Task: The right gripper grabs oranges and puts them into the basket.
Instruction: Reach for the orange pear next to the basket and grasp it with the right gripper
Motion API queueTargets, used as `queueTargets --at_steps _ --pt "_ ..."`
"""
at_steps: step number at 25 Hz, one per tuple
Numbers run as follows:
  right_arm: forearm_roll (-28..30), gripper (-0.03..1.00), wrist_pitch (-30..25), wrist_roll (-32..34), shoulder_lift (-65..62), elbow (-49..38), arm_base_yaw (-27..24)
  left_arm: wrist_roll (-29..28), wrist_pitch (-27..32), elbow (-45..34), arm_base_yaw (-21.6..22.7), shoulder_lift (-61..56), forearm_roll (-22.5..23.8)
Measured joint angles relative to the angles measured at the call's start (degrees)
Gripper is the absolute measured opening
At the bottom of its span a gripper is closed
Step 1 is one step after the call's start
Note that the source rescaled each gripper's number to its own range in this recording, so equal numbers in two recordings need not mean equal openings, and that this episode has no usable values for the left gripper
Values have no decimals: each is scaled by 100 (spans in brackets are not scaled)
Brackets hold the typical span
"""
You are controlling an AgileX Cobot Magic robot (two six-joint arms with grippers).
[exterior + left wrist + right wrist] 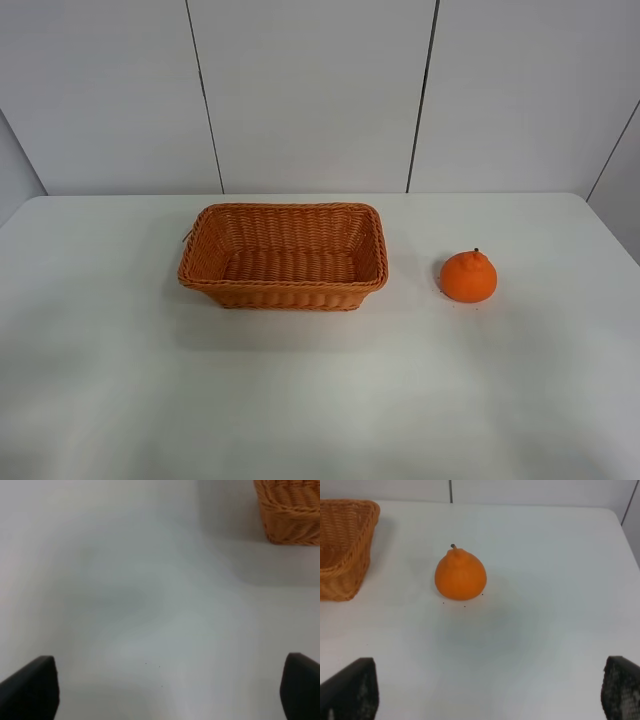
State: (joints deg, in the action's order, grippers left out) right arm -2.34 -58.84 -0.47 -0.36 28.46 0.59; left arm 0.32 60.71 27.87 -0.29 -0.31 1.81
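Note:
An orange with a knob and dark stem sits upright on the white table, to the right of the wicker basket. The basket holds nothing. In the right wrist view the orange lies ahead of my right gripper, whose two black fingertips are spread wide apart and hold nothing; the basket's corner shows beside it. In the left wrist view my left gripper is open over bare table, with a basket corner ahead. Neither arm shows in the exterior high view.
The table's far edge meets a white panelled wall. The table's right edge lies a little beyond the orange.

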Motion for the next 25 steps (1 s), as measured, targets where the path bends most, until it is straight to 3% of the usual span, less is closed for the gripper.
queueTargets --at_steps 12,25 --pt "-167 98 -5 47 453 194 0 0 0 0 0 0 0" --pt "-260 98 -89 241 5785 2410 0 0 0 0 0 0 0"
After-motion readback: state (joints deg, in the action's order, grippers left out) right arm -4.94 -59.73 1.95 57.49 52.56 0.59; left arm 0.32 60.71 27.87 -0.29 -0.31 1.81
